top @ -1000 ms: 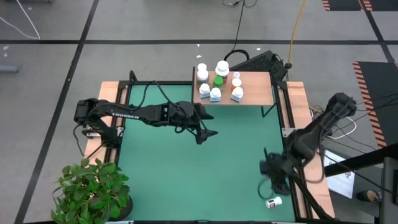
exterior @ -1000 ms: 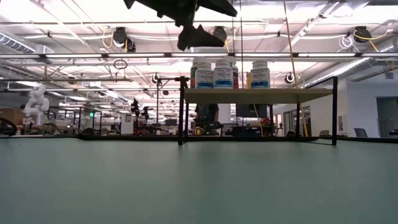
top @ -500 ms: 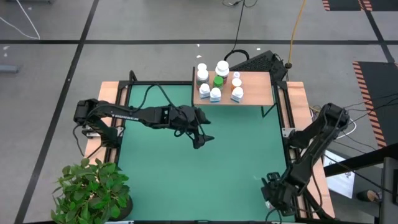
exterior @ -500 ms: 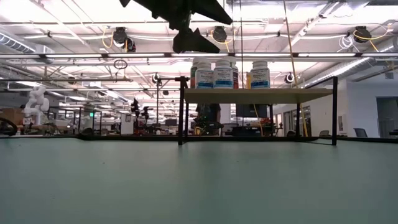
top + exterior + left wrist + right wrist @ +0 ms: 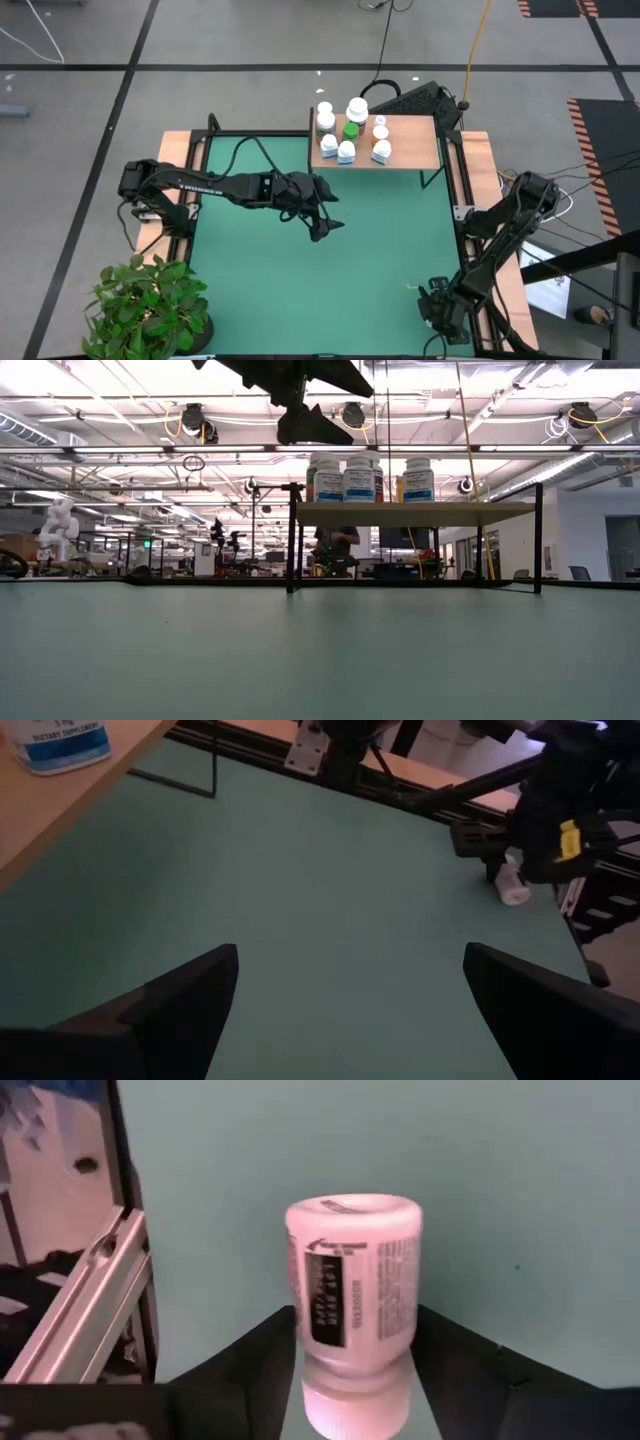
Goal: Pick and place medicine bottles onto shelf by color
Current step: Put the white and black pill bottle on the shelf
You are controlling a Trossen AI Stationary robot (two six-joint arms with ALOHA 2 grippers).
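High view, lower right of the frame: the right gripper (image 5: 443, 318) is down at the near right corner of the green table (image 5: 300, 280), beside the side rail. Its wrist view shows a white medicine bottle (image 5: 352, 1305) lying on its side between the 2 dark fingers (image 5: 235, 1355), black-printed label facing the camera, cap toward the camera. The jaws stand partly open on either side of the bottle; whether they grip it cannot be told.

High view, centre of the frame: the left gripper (image 5: 322, 215) hangs above the table, jaws spread wide and empty. Its wrist view shows the same fallen bottle (image 5: 511, 887) far off beneath the right arm.

High view, upper centre: the shelf (image 5: 410, 140), a light-brown board on thin black legs, carries the other medicine bottles (image 5: 346, 151) grouped at its left end, among them 1 green bottle (image 5: 351, 130) and 1 orange bottle (image 5: 381, 150). In the low view they stand upright in a row on the shelf (image 5: 470, 513).
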